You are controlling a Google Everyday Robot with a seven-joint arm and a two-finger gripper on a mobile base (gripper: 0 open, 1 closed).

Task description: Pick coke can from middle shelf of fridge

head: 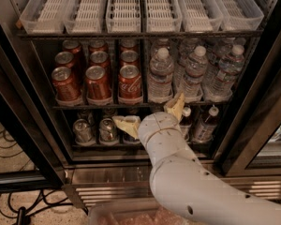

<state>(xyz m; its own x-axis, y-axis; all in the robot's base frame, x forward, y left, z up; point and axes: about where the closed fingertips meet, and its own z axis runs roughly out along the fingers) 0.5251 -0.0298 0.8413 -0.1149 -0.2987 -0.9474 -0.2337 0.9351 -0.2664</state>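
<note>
The fridge (33, 125) stands open with three shelves in view. The middle shelf (98, 106) is a thin dark ledge with clear lane trays. The coke can (130, 82), red with white script, stands at the front of the third lane, next to two plainer red cans (97, 82). My gripper (150, 115) is just below the middle shelf's front edge, under and slightly right of the coke can. Its two tan fingers (174, 106) are spread wide apart, open and empty. My white arm (178, 172) rises from the lower right.
Water bottles (192, 74) fill the right half of the middle shelf. White slotted trays (131, 8) sit on the top shelf. Small silver cans (83, 130) and small bottles (206, 123) stand on the bottom shelf behind my wrist. Cables (4, 146) lie on the floor at left.
</note>
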